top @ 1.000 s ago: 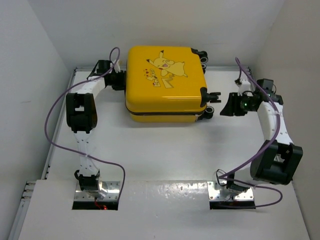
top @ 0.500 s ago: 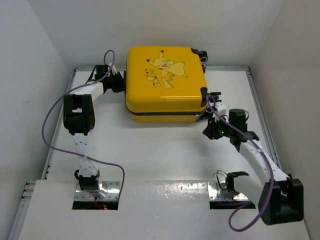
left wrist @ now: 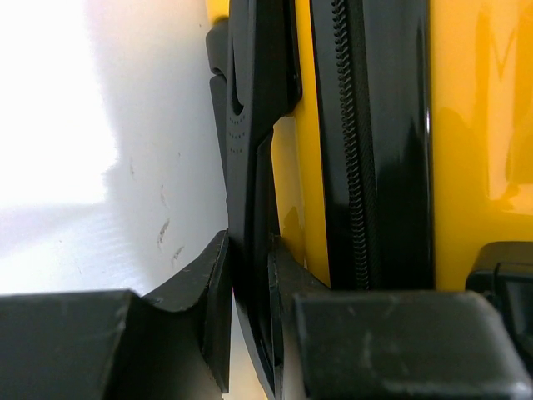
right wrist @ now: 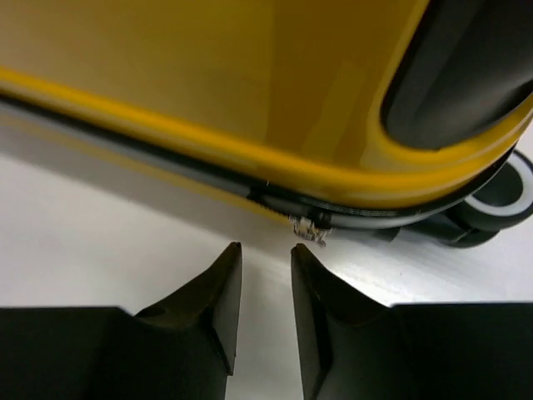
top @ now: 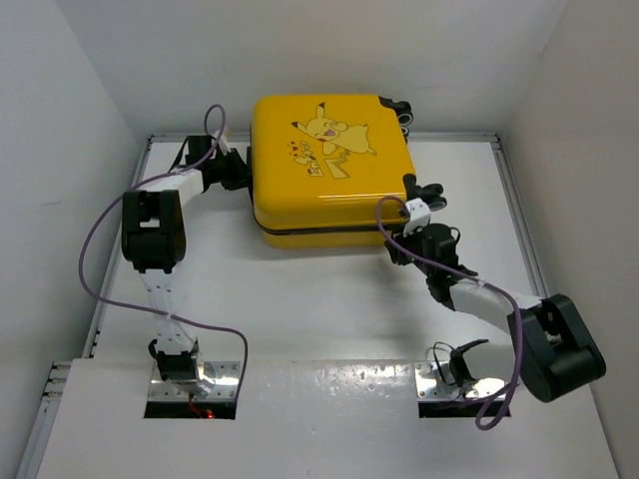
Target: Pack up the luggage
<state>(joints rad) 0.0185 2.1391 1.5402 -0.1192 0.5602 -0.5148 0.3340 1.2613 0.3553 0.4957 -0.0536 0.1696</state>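
Note:
The luggage (top: 329, 170), a yellow hard-shell suitcase with a cartoon print, lies flat and closed at the back middle of the table. My left gripper (top: 243, 170) is at its left side, shut on the black side handle (left wrist: 250, 167); in the left wrist view the gripper (left wrist: 250, 250) pinches that strap beside the black zip (left wrist: 346, 125). My right gripper (top: 391, 247) is low at the suitcase's front right corner. In the right wrist view it (right wrist: 265, 250) stands open by a narrow gap, holding nothing, its tips just short of the small metal zip pull (right wrist: 310, 232).
Black wheels (top: 429, 192) stick out on the suitcase's right side, one (right wrist: 500, 200) close to my right fingers. White walls close in the table on the left, back and right. Purple cables (top: 100, 249) loop off both arms.
My right arm has swung from the table's right side down to the suitcase's front right corner, and its jaws have narrowed. The left gripper keeps its hold on the handle.

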